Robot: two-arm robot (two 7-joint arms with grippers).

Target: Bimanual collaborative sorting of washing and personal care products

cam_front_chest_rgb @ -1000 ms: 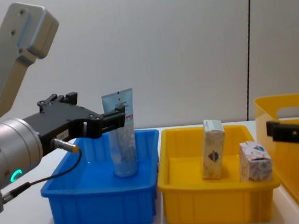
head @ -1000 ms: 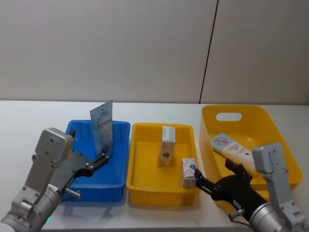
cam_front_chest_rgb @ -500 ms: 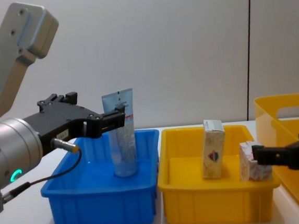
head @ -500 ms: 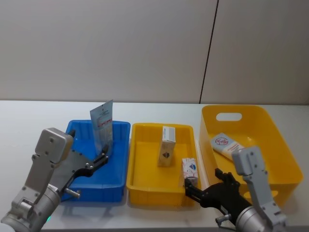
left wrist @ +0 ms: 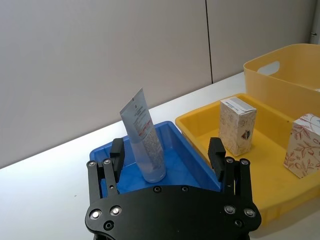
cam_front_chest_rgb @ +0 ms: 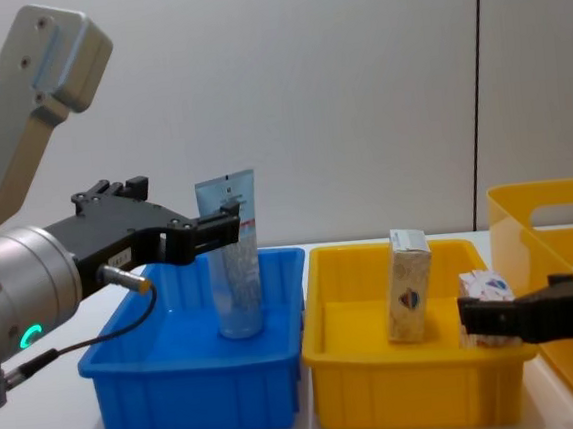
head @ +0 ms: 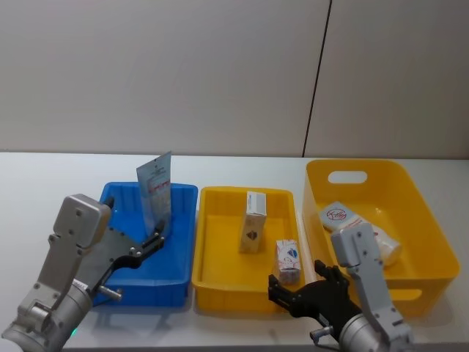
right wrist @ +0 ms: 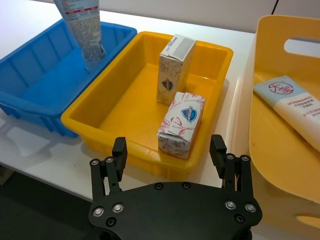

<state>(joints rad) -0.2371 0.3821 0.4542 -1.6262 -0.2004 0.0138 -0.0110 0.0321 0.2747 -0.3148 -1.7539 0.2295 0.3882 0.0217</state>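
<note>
**Standing tube and a tray wall are the weak spots**

The left claw (left wrist: 166, 152) hangs over the blue tray (cam_front_chest_rgb: 199, 413) with its fingers apart. The tube (head: 155, 191) stands on its cap just ahead of them, slightly tilted and not gripped. It looks top-heavy on a narrow base. If one finger touches before the other, or the squeeze lands high on the soft body, the tube could tip over or slip out.

The right claw (right wrist: 168, 145), also spread and empty, sits low at the front of the yellow tray (cam_front_chest_rgb: 423, 398). The small box (right wrist: 181, 125) is just beyond the near wall. A straight push forward would strike that wall and could slide the tray across the tabletop (head: 44, 176). The tall box (right wrist: 175, 67) stands close behind, so a wide or overshot reach might knock it flat. Light cardboard may also crush under a hard pinch.

A second tube (head: 352, 220) lies in the bin (head: 381, 176), clear of both claws.
</note>
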